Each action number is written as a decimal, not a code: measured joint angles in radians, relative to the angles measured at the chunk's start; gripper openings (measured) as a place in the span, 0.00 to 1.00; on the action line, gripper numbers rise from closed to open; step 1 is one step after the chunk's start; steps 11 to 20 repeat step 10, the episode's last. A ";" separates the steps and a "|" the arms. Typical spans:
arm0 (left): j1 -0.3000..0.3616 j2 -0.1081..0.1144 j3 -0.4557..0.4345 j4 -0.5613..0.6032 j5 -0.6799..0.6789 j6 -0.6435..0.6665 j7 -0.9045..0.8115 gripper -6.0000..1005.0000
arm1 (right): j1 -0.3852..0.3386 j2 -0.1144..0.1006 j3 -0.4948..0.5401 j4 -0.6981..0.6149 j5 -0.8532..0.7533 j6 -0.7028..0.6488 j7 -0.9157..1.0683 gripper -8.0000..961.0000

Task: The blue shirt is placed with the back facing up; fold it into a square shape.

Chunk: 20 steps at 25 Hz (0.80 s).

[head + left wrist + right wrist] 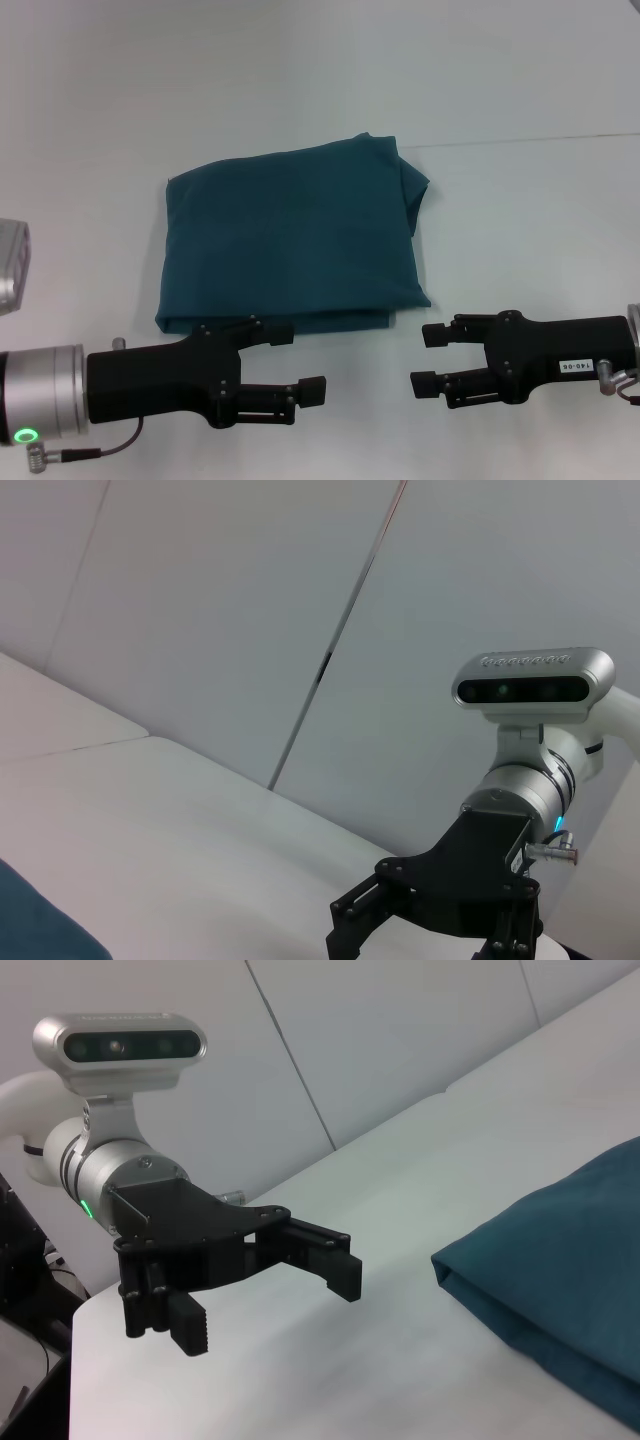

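Blue shirt (290, 240) lay folded square on desk (520, 90) | left claw (290, 362), right claw (432, 360) hung apart, empty, near its front edge, likely finished.

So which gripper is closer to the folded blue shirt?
Left. The left gripper overlaps the near edge of the blue shirt in the head view; the right gripper sits beyond its near right corner, apart. Both open.

Soft, even overhead light is washing the white table (520, 200); shadows are lying faint, with no glare or blur.
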 joint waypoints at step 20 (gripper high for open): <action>0.000 0.000 0.000 -0.003 0.001 -0.004 0.000 0.96 | 0.000 0.000 0.001 0.000 0.000 0.000 0.000 0.93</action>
